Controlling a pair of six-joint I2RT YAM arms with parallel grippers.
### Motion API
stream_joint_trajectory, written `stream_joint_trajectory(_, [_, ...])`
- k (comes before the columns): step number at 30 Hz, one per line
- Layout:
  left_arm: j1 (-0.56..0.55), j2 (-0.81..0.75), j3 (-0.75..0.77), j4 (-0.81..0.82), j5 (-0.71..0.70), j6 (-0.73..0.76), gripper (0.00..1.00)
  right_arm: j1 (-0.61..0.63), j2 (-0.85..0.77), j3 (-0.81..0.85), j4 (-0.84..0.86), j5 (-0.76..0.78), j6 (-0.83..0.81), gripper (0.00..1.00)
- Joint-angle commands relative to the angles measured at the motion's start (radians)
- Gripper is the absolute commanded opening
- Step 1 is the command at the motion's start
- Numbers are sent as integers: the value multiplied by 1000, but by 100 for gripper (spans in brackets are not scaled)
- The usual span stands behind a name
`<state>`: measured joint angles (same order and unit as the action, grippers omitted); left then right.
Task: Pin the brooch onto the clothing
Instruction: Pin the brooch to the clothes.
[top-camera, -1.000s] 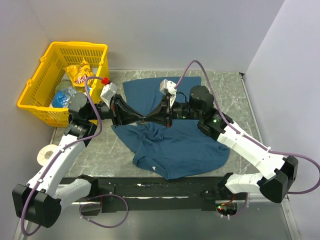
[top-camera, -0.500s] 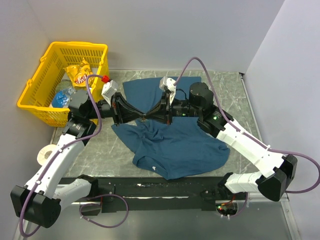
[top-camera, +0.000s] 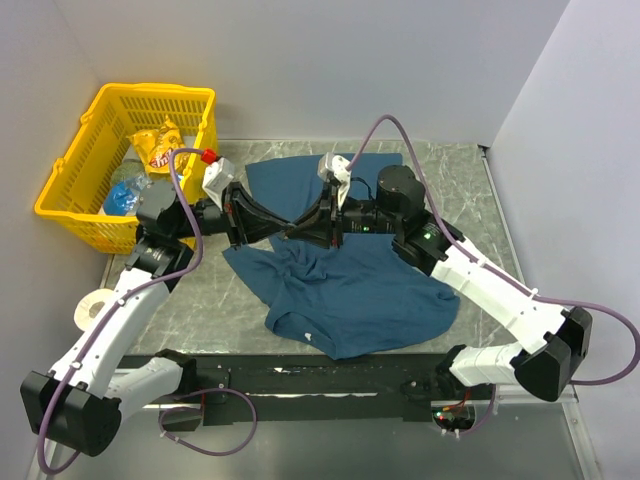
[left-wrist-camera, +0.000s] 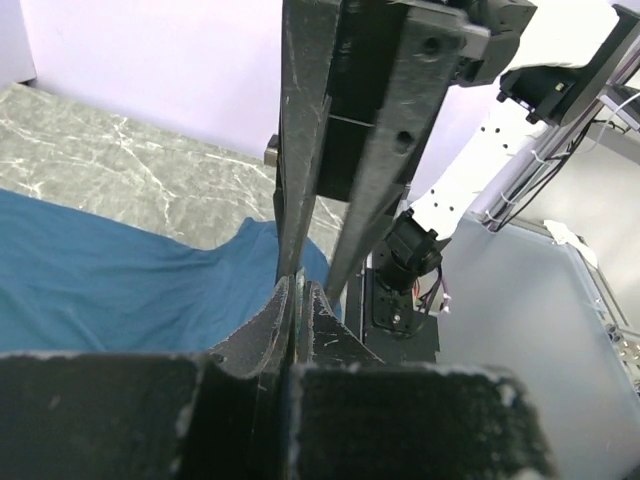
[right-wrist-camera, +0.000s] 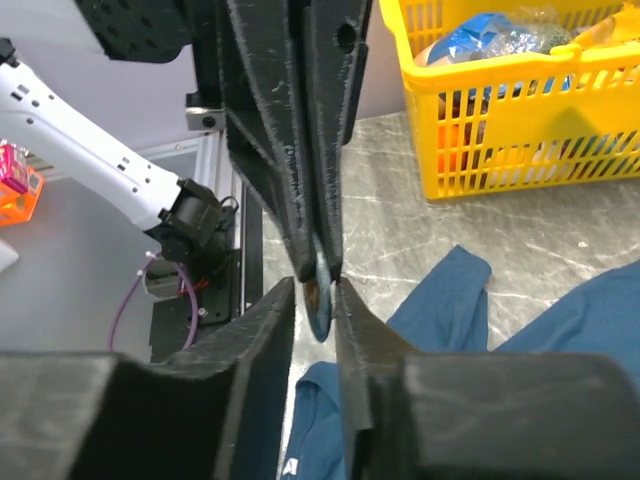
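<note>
brooch (right-wrist-camera: 321, 300) at left end effector (left-wrist-camera: 298, 290) tips, inside parted right end effector (right-wrist-camera: 316, 289)

Clothing (top-camera: 350, 290) lies on table (top-camera: 470, 190), basket (top-camera: 80, 190) behind-left, brooch (right-wrist-camera: 319, 296) between the right fingers (right-wrist-camera: 262, 340).

Snack bag (top-camera: 160, 149) logo too blurred to read

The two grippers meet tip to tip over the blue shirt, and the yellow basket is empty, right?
Not empty: the top view shows the yellow basket holding a snack bag and a bottle. The left gripper and right gripper do meet tip to tip over the blue shirt.
</note>
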<state>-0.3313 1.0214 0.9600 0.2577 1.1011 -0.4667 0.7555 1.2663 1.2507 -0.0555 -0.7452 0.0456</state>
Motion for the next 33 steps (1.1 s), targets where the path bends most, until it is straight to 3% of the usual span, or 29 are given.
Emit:
stream_joint_trajectory(1, [0, -17, 11, 87, -15, -12, 1, 10, 21, 10, 51, -52, 31, 14])
stream_joint_trajectory(3, [0, -18, 11, 84, -17, -9, 1, 10, 27, 9, 52, -65, 36, 1])
stream_joint_trajectory(7, [0, -14, 23, 22, -36, 20, 2, -1, 31, 13, 82, -71, 48, 0])
stream_joint_trajectory(9, [0, -14, 40, -23, -84, 63, 9, -11, 30, 13, 86, -63, 75, 0])
stream_joint_trajectory(11, [0, -18, 55, -117, -163, 114, 44, -31, 28, 16, 80, -46, 109, 0])
stream_joint_trajectory(13, [0, -33, 75, -185, -352, 134, 78, -42, 36, 53, 16, -2, 125, 0])
stream_joint_trajectory(16, [0, -75, 59, -238, -601, 131, 96, -50, 91, 149, -101, 65, 146, 0])
stream_joint_trajectory(20, [1, -129, -16, -256, -838, 70, 96, -53, 224, 248, -294, 61, 146, 0])
stream_joint_trajectory(24, [2, -142, -105, -372, -1010, -28, 99, -62, 275, 227, -288, 24, 157, 0])
stream_joint_trajectory(27, [2, -90, -144, -446, -1098, -117, 83, -73, 332, 234, -322, 1, 161, 0])
stream_joint_trajectory(28, [2, -48, -156, -478, -1098, -139, 71, -79, 346, 240, -326, -6, 158, 0])
stream_joint_trajectory(30, [2, 5, -190, -482, -1081, -168, 55, -85, 387, 251, -348, -23, 163, 0])
stream_joint_trajectory(31, [2, 63, -199, -476, -1060, -177, 36, -91, 398, 260, -357, -19, 174, 0])
stream_joint_trajectory(33, [2, 126, -220, -466, -1003, -193, 19, -96, 449, 292, -400, -8, 174, 0])
